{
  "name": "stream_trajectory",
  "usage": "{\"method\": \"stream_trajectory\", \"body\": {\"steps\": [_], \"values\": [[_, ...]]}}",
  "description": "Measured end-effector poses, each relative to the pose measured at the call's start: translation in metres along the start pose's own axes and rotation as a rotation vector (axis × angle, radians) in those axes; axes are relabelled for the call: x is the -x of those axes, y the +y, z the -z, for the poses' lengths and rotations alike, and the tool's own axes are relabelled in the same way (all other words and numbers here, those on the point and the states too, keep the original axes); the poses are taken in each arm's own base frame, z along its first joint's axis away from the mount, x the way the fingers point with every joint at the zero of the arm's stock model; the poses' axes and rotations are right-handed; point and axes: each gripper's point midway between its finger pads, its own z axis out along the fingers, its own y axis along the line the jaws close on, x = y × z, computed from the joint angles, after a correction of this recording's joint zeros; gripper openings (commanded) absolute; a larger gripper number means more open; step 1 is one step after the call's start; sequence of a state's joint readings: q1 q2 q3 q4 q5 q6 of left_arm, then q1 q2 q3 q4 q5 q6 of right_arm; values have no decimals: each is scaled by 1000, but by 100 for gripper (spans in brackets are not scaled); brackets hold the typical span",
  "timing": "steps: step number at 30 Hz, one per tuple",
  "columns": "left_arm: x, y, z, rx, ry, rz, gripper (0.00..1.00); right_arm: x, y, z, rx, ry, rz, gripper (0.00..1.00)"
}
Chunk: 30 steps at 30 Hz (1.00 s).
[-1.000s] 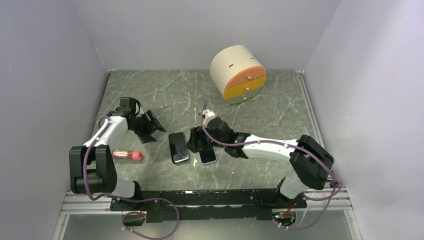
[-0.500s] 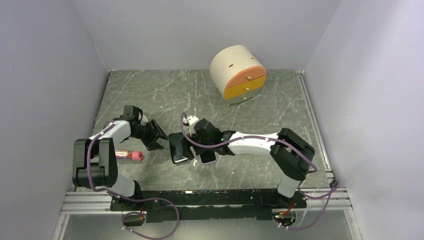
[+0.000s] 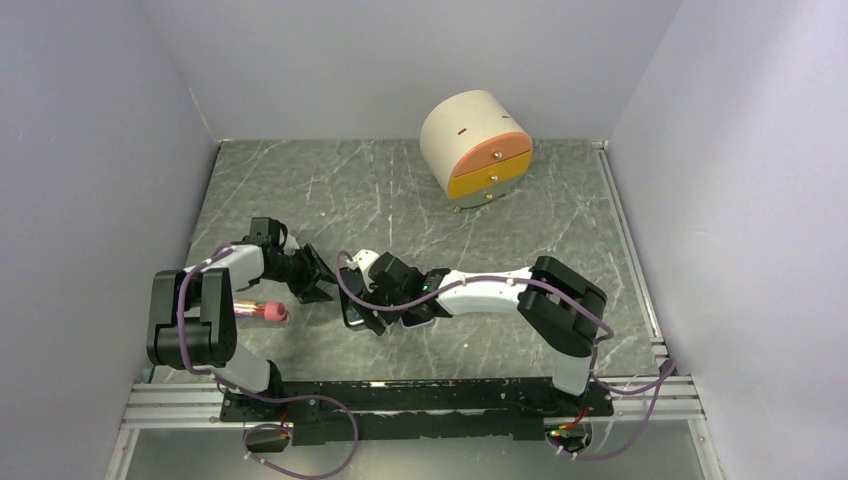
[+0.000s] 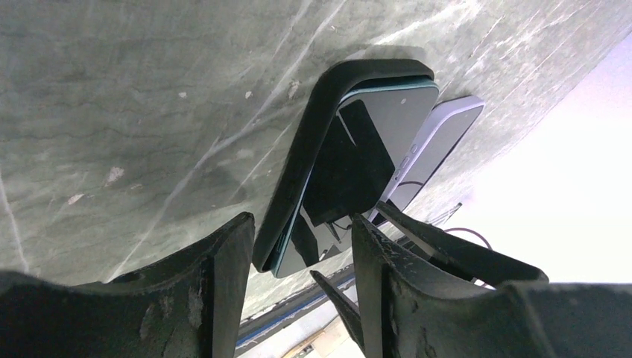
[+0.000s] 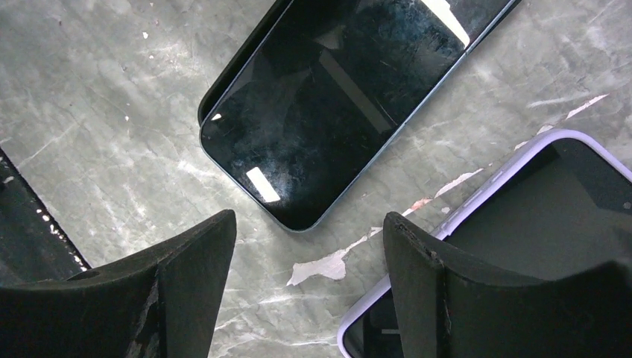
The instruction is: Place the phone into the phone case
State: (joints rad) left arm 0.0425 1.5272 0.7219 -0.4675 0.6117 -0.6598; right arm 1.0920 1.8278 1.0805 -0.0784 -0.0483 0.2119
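Pale lilac walls (image 3: 100,150) box in a grey marbled counter (image 3: 330,190). A round beige drawer unit (image 3: 478,150) stands at the far side and a pink tube (image 3: 258,311) lies near the left edge.

At the centre the dark phone (image 5: 335,104) lies face up on the black phone case (image 4: 302,156). The case's rim shows along the phone's left side, and the phone's edge seems to stand proud of it. A lilac-cased phone (image 5: 522,224) lies just to the right.

The left pincer (image 4: 302,221) sits low at the case's left end, its jaws moderately apart and clamping nothing. The right pincer (image 5: 309,220) hovers wide and empty over the phone's near corner.

The step in hand looks like seating the phone. The next move probably calls for the left pincer to brace the case while the right one presses the raised edge down squarely, without skidding either piece toward the lilac phone.
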Motion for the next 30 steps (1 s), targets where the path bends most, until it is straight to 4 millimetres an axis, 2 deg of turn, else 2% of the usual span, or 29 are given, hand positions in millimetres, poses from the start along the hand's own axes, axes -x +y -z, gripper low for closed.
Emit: {"method": "stream_trajectory", "body": {"steps": [9,15,22,30], "values": [[-4,3,-7,-4,17,17,50,-2,-2,-9,-38,15,20,68],[-11,2,-12,-14,32,22,50,-2,2,-13,-32,18,20,62],[-22,-3,-20,-12,59,-5,49,-2,9,-17,-29,12,-14,51],[-22,-4,-23,-7,50,-19,44,-4,8,-17,-52,6,-64,35]]}}
